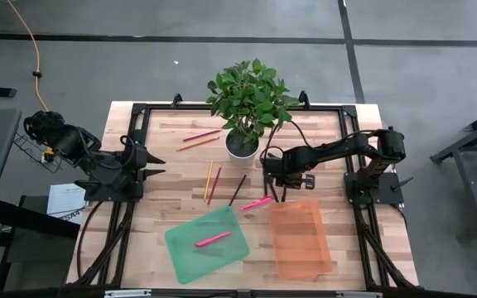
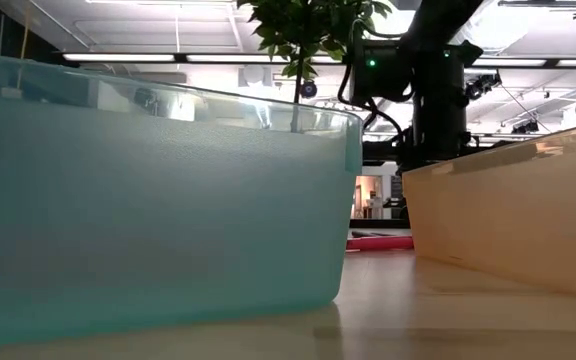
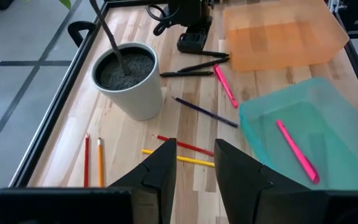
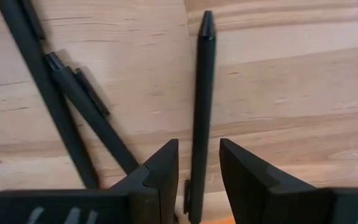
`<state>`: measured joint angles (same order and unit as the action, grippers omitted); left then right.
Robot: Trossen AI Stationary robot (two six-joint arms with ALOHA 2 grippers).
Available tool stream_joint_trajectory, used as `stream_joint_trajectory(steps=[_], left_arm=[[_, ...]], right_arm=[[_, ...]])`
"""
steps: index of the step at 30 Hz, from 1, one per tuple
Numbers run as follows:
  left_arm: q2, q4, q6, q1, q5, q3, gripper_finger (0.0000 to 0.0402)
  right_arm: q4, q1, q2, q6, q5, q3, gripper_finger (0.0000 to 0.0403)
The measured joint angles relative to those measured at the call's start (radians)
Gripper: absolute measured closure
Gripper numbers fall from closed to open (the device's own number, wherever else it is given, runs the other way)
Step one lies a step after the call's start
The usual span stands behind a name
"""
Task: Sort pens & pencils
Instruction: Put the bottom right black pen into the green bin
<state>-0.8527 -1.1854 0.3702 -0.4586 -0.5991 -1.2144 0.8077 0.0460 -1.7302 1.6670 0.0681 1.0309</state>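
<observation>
Your right claw (image 4: 197,180) straddles a slim black pen (image 4: 201,93), fingers slightly apart, not gripping; the pen runs lengthwise between them, tip pointing away.

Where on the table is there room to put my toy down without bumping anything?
Bare wood lies by the table edge left of the green tray, in front of the left gripper. The orange tray holds nothing. It is crowded between the plant pot and the trays, where pencils, pens and the right gripper sit.
</observation>
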Motion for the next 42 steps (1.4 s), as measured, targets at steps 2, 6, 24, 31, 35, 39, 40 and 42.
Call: stream_joint_trajectory(steps=[2, 6, 24, 31, 35, 39, 40, 42], left_arm=[[0.000, 0.000, 0.000, 0.000, 0.000, 0.000, 0.0305], [0.000, 0.001, 0.001, 0.000, 0.001, 0.000, 0.0305], [0.000, 0.001, 0.005, 0.000, 0.021, 0.000, 0.0305], [0.000, 0.001, 0.005, 0.000, 0.024, 0.000, 0.0305], [0.000, 0.001, 0.005, 0.000, 0.024, 0.000, 0.0305], [0.000, 0.001, 0.011, 0.000, 0.024, 0.000, 0.0305], [0.000, 0.000, 0.012, 0.000, 0.024, 0.000, 0.0305], [0.000, 0.001, 0.012, 0.000, 0.024, 0.000, 0.0305]], right_arm=[[0.006, 0.000, 0.000, 0.000, 0.000, 0.000, 0.0297], [0.012, 0.009, 0.000, -0.002, 0.000, 0.000, 0.0297], [0.003, 0.074, 0.000, -0.052, 0.004, 0.000, 0.0297], [0.002, 0.113, 0.000, -0.079, 0.004, 0.000, 0.0297], [-0.004, 0.120, 0.000, -0.096, 0.004, 0.001, 0.0297], [0.007, 0.124, -0.011, -0.103, 0.013, 0.001, 0.0297], [0.007, 0.125, -0.017, -0.105, 0.015, 0.001, 0.0297], [0.001, 0.125, -0.024, -0.105, 0.015, 0.001, 0.0297]])
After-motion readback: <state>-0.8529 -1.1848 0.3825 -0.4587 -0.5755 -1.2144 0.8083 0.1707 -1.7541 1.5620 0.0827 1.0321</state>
